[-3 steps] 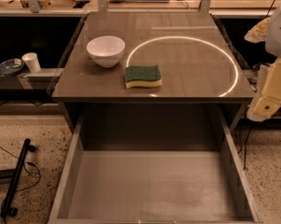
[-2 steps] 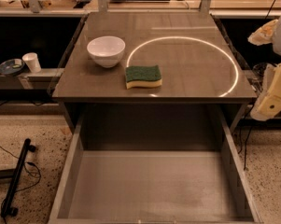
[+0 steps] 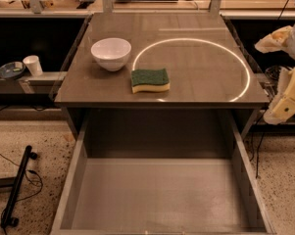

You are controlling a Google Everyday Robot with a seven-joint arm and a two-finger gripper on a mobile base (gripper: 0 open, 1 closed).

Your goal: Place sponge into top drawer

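Your gripper (image 3: pixel 283 82) hangs off the right edge of the table (image 3: pixel 201 77). It's half cut off by the frame, but it's released. The sponge (image 3: pixel 150 80) sits well to its left near the table's front edge, long axis running left-right, beside the bowl (image 3: pixel 111 53). The top drawer (image 3: pixel 72 180) gapes open just nearer.
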